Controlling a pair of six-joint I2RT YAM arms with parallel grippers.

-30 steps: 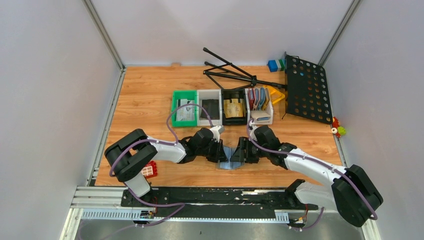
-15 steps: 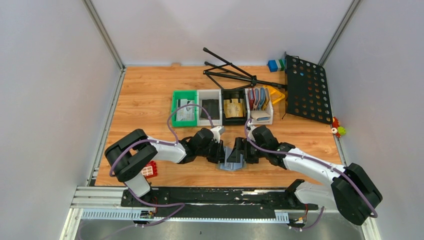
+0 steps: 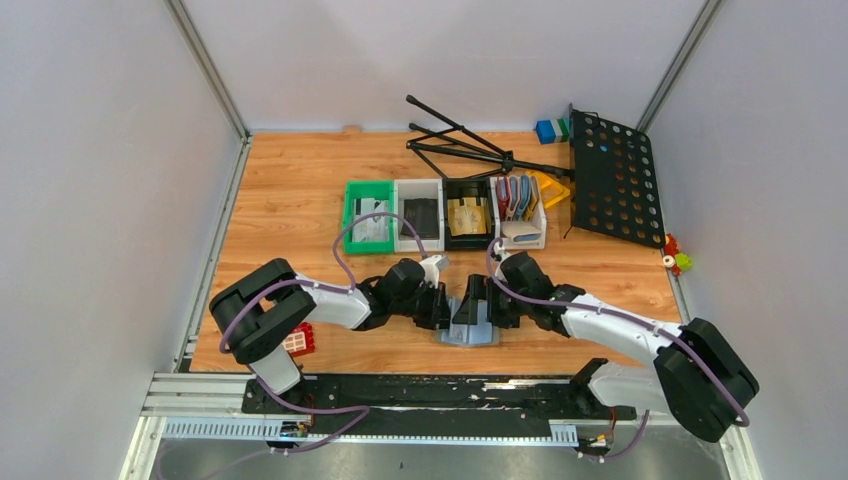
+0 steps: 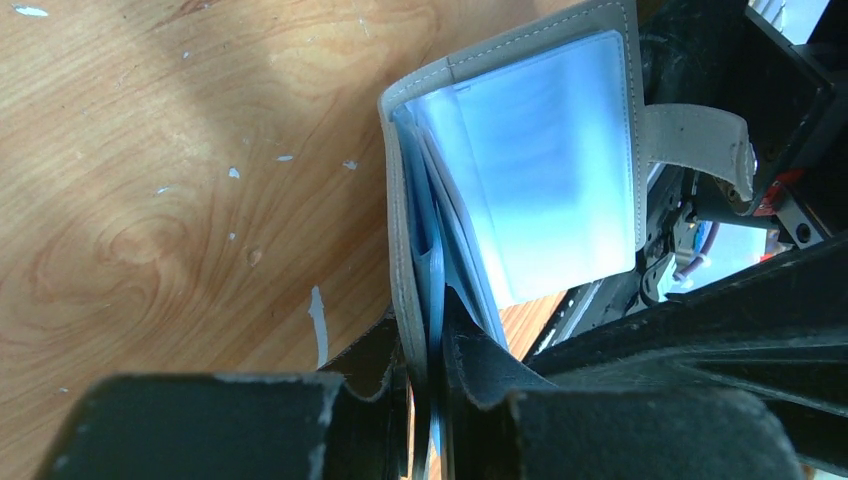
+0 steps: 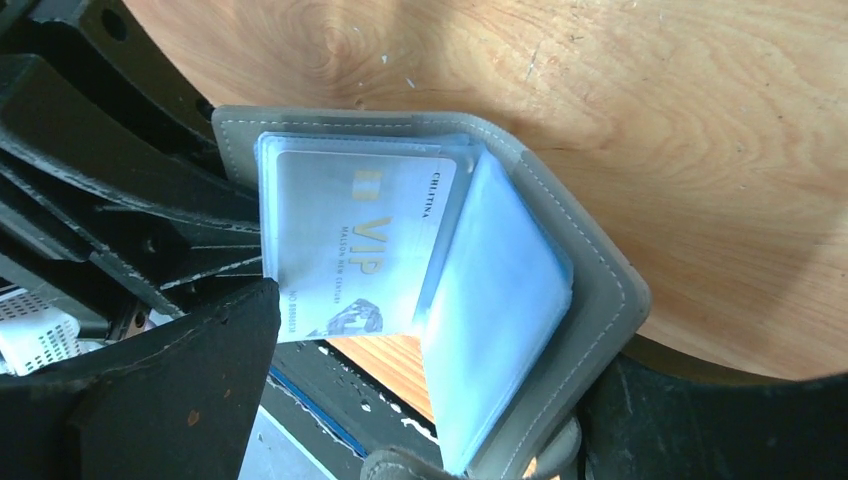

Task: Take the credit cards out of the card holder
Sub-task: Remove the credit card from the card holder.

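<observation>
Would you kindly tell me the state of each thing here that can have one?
card holder, open, its halves at an angle.
closure strap, undone.
VIP credit card, tucked inside the card holder, not yet out.
left end effector, shut on the card holder.
right end effector, open around the card holder.

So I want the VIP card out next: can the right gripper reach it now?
Probably yes: the left gripper holds the card holder open, and the VIP card lies in its clear sleeve between the open right gripper's fingers.
</observation>
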